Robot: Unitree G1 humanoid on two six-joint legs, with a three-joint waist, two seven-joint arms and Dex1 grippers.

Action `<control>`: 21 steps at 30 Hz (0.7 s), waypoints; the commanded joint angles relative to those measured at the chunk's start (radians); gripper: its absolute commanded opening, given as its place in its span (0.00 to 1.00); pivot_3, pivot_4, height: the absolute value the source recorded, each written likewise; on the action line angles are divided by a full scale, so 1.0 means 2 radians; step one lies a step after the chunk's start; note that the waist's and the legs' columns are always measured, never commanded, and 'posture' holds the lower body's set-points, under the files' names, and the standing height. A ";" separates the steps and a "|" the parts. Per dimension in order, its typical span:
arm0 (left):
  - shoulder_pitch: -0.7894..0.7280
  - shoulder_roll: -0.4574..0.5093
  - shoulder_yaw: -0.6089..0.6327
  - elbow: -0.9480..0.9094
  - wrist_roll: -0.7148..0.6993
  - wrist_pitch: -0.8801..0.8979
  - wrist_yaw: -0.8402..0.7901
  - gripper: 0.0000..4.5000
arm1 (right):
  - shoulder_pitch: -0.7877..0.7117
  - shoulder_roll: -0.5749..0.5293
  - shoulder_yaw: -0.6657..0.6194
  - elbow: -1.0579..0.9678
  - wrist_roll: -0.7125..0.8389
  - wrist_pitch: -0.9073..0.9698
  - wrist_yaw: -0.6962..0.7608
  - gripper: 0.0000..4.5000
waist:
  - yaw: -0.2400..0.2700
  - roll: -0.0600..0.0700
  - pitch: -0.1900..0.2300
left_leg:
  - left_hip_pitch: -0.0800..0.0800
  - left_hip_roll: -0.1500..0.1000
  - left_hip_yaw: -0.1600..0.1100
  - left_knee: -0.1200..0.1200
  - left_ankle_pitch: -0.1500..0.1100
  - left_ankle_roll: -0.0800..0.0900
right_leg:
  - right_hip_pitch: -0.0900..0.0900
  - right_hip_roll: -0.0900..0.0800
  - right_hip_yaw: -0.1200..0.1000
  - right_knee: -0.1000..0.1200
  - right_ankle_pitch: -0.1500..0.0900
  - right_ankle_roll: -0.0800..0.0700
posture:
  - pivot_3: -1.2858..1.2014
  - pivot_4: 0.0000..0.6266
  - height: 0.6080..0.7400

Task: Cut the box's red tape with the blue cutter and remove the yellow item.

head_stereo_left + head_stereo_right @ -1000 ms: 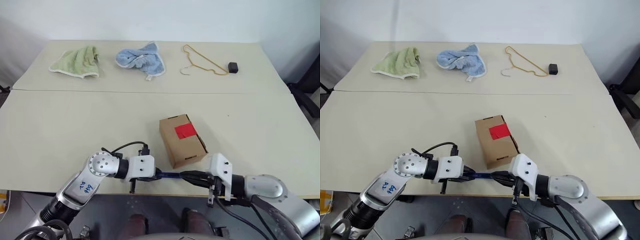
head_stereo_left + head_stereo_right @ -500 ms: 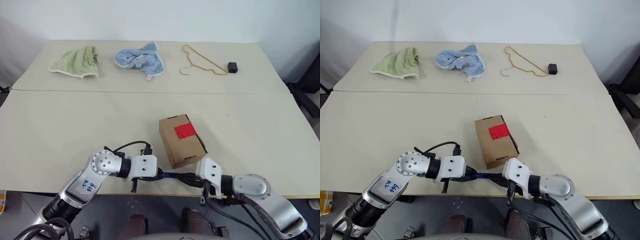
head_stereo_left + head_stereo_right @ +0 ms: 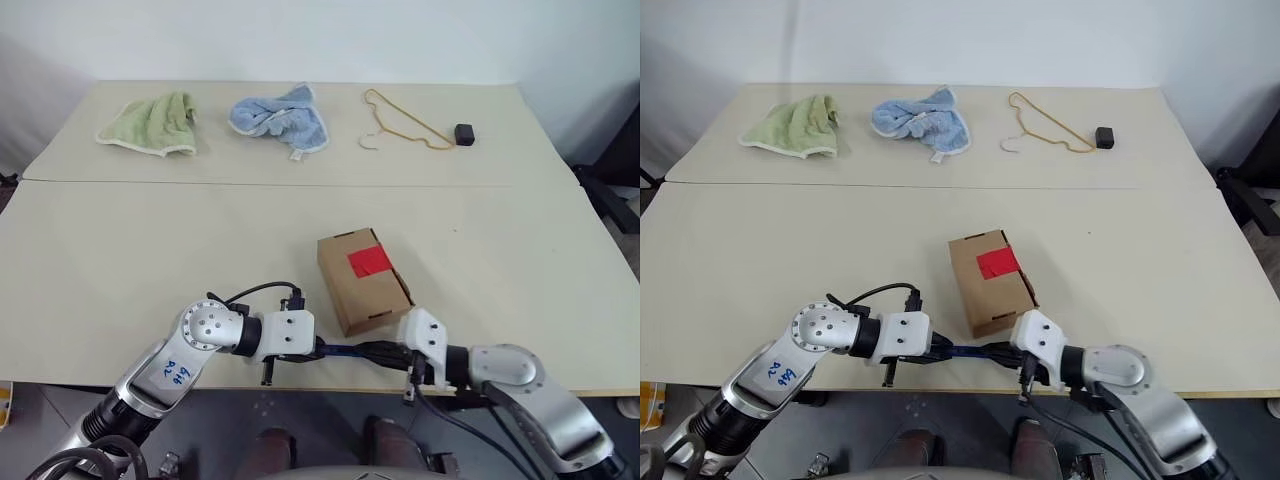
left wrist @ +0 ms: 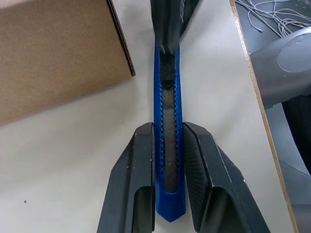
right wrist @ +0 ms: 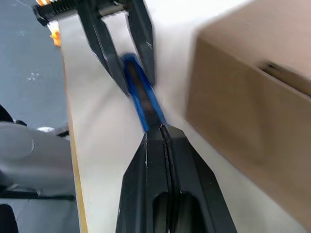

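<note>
Near the front edge of the table (image 3: 120,240), just below the box (image 3: 362,282), I see the blue cutter (image 4: 168,145) lying level between my two grippers. It is slim, bright blue, with a ridged dark slider along its middle. The box is plain brown cardboard, flaps down, the red tape (image 3: 371,262) a square patch across its top seam. My left gripper (image 4: 167,141) points toward the right, its fingers clamped on the cutter's sides near the butt end. My right gripper (image 5: 163,133) points back at it, its fingers pressed fully together at the cutter's other end; I cannot tell whether they pinch it.
</note>
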 commanded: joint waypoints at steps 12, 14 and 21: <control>-0.001 0.000 -0.006 -0.019 0.004 0.004 0.000 0.10 | -0.003 0.009 0.010 0.012 -0.018 -0.016 0.019 0.00 | 0.000 0.000 0.000 | 0.000 0.000 0.000 0.000 0.000 0.000 | 0.000 0.000 0.000 0.000 0.000 0.000 | 0.52 0.24 1.00; -0.001 0.000 -0.006 -0.022 0.003 0.007 0.001 0.10 | -0.010 0.015 0.019 0.012 -0.020 -0.011 0.018 0.00 | 0.000 0.000 0.000 | 0.000 0.000 0.000 0.000 0.000 0.000 | 0.000 0.000 0.000 0.000 0.000 0.000 | 0.52 0.24 1.00; -0.003 0.000 -0.005 -0.029 0.003 0.015 0.001 0.10 | -0.027 0.030 0.041 0.009 -0.024 0.010 0.013 0.00 | 0.000 0.000 0.000 | 0.000 0.000 0.000 0.000 0.000 0.000 | 0.000 0.000 0.000 0.000 0.000 0.000 | 0.52 0.24 1.00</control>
